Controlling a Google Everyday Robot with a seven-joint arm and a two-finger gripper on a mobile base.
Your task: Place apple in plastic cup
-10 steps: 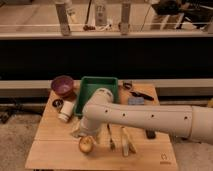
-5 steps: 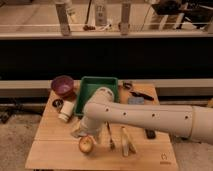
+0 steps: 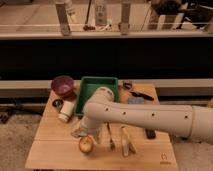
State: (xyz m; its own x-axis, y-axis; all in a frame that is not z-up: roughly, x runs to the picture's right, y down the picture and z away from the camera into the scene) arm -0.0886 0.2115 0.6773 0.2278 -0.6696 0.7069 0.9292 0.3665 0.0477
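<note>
The apple (image 3: 86, 145), yellow-orange with a reddish side, lies on the wooden table (image 3: 50, 155) near its front left. My white arm reaches in from the right, bends over the green tray and points down. Its gripper (image 3: 84, 133) is well above and behind the apple, not touching it. A pale, see-through shape (image 3: 75, 132) at the gripper's left looks like the plastic cup, mostly hidden by the arm. I cannot tell whether it stands upright.
A green tray (image 3: 96, 89) sits at the back centre, with a purple bowl (image 3: 63, 85) to its left. A small white cup (image 3: 65, 111) and a dark round item (image 3: 57, 103) stand at the left. Pale banana-like pieces (image 3: 126, 141) lie to the right of the apple. Dark tools (image 3: 136, 91) lie at the back right.
</note>
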